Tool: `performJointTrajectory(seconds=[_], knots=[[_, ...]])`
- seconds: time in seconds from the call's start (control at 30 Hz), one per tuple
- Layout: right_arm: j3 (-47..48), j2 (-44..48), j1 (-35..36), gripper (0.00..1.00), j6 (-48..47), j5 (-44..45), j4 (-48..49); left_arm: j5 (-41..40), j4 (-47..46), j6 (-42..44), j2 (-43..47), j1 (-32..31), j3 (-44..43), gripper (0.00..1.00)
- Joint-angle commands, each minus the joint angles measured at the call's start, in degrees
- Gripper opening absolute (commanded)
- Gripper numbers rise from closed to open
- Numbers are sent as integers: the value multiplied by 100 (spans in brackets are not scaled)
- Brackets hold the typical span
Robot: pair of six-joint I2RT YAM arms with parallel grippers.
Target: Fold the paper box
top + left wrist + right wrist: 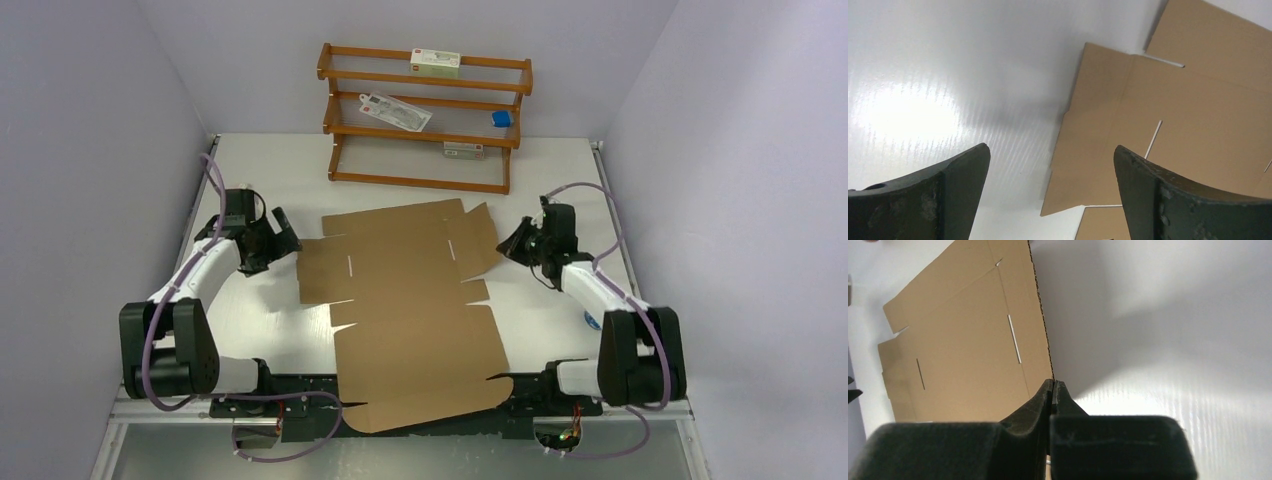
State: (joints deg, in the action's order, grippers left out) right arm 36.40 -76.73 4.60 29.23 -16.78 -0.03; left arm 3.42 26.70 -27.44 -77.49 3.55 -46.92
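Brown paper box (415, 300) lay flat on worktop (270, 180), mid-frame. My left claw (1050, 150) spread beside it; right claw (1053, 386) pressed together at flap edge.

Both arms reach forward and angle inward (bases at the near edge). Left gripper (281, 236) (1050, 155) fingers spread wide; right gripper (509, 243) (1053, 385) fingers pressed together.

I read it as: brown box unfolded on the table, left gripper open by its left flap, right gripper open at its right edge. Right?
No: the right gripper is shut, its tips meeting at the right edge of the paper box, as the right wrist view shows. The left gripper is open by the left flap, and the box lies unfolded.
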Motion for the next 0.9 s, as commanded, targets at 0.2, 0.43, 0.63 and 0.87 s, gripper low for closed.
performJointTrajectory(seconds=[0.2,0.43,0.63,0.87], knots=[[-840,1383,-45,6,282,720,-929,1797,-576,624,-548,44,-204,98],[-941,1424,-46,18,181,486,-661,2049,-494,893,-1022,32,-495,98],[-537,1329,-47,48,-270,817,-789,1795,-255,1164,-1365,34,-914,92],[-155,985,-30,73,-811,96,-422,1735,-130,1406,-1624,-267,-1614,88]])
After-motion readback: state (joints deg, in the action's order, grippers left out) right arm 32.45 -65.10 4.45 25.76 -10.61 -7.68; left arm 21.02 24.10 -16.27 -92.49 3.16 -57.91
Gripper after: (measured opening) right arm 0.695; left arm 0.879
